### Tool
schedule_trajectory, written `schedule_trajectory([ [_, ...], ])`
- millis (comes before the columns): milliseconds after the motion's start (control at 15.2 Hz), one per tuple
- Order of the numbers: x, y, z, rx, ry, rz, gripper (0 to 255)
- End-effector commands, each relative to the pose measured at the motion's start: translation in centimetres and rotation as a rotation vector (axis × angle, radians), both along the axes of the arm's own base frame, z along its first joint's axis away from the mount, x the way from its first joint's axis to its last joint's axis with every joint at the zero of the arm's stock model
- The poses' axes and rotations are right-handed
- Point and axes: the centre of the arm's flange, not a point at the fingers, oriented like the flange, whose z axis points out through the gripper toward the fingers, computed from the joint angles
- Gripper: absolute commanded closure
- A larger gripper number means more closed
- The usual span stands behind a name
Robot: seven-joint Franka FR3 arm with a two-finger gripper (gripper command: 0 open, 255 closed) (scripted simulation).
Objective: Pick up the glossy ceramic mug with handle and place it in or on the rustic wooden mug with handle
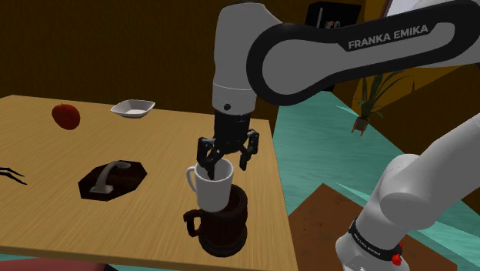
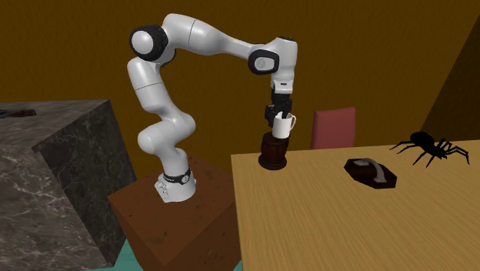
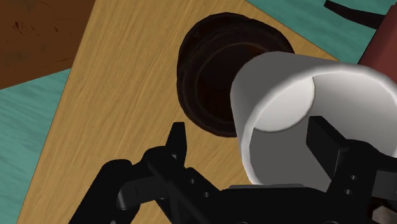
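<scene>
A plain white, glossy mug [image 1: 213, 187] with a loop handle is mouth-up above the rim and to one side of a dark, ridged wooden mug [image 1: 225, 224]. Its long axis runs close to vertical and its lower part is in full view in front of the wooden rim. Both handles point toward the shoulder view's left.

The pair is at the table's [image 1: 46, 202] edge nearest the robot's stand [image 2: 178, 219], close to a corner. The black gripper [image 3: 251, 137] is down at the white mug's rim with its fingers spread wide. In the wrist view one finger [image 3: 326, 141] reaches into the mug's mouth and the other stands clear of the outer wall, so nothing is clasped.

Farther along the table lie a dark octagonal plaque [image 1: 113, 178] carrying a grey handle, a white dish [image 1: 132, 108], a red fruit [image 1: 66, 116] and a black spider figure [image 2: 428, 146].
</scene>
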Motion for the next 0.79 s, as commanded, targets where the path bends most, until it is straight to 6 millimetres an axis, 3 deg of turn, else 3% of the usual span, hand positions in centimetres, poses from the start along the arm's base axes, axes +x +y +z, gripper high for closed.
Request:
schedule_trajectory([
  [0,0.0,0.0,0.0,0.000,0.000,0.000,0],
  [66,0.0,0.0,0.0,0.000,0.000,0.000,0],
  [330,0.2,-0.3,5.0,0.000,0.000,0.000,0],
  [726,0.2,-0.3,5.0,0.000,0.000,0.000,0],
])
